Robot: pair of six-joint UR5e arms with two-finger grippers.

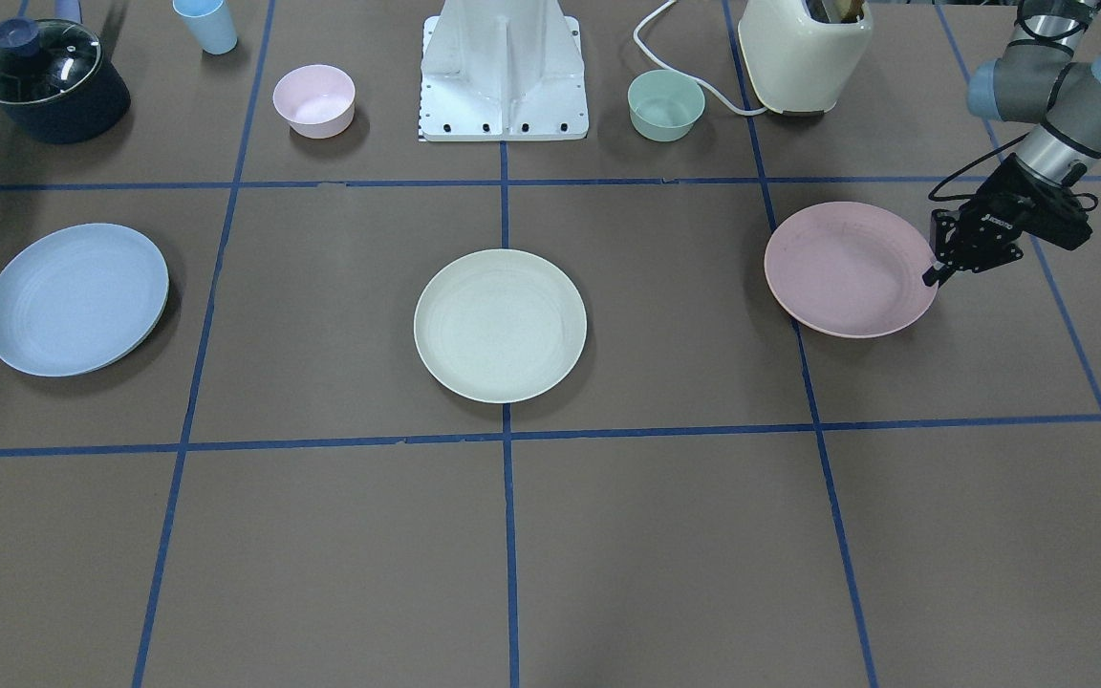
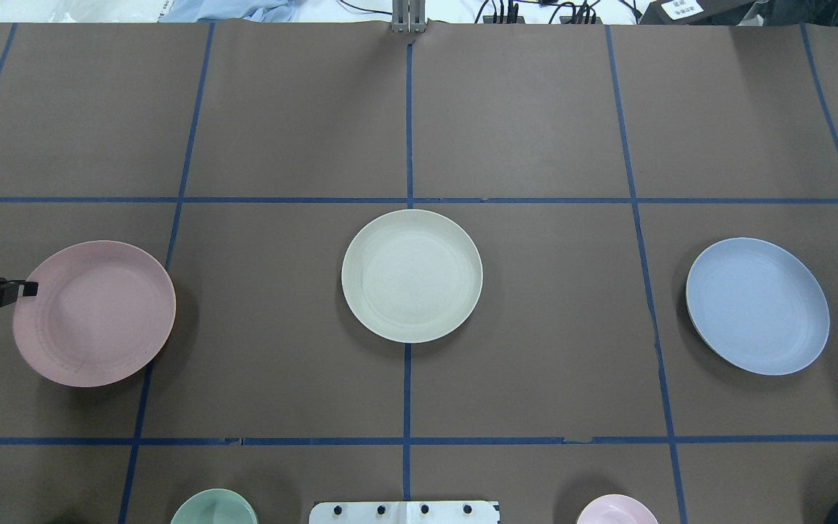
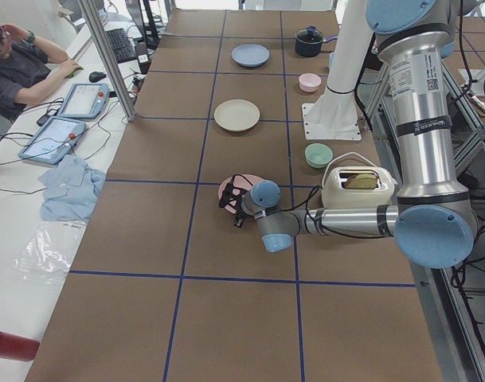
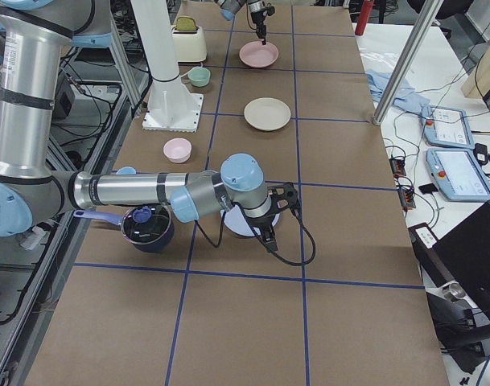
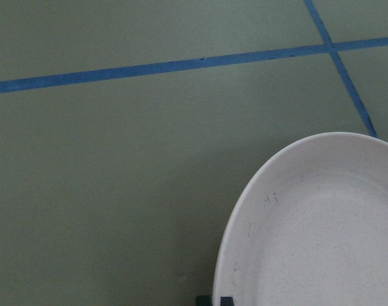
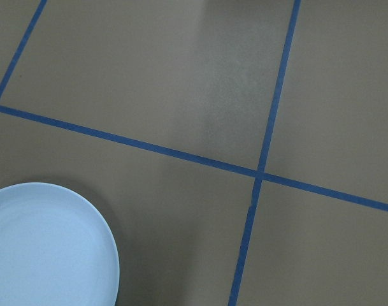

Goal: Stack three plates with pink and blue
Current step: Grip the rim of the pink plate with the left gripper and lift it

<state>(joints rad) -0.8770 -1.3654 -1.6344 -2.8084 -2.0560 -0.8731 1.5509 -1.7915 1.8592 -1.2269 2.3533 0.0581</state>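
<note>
Since stacking needs the pink plate (image 1: 847,269) lifted, we see left end effector (image 1: 936,274) at its rim, mid-right of frame; right end effector (image 4: 269,232) by blue plate (image 1: 75,299); left closing on the rim, right open and empty.

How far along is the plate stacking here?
Done: nothing yet. The pink plate, cream plate and blue plate lie apart, unstacked. In hand: the left gripper is at the pink plate's rim; it is closing on it. Left: all the stacking.

Left hand (image 3: 229,201) low at edge of pink plate (image 3: 244,179), cream plate (image 3: 236,114) beyond, blue plate (image 3: 250,55) farthest
</note>
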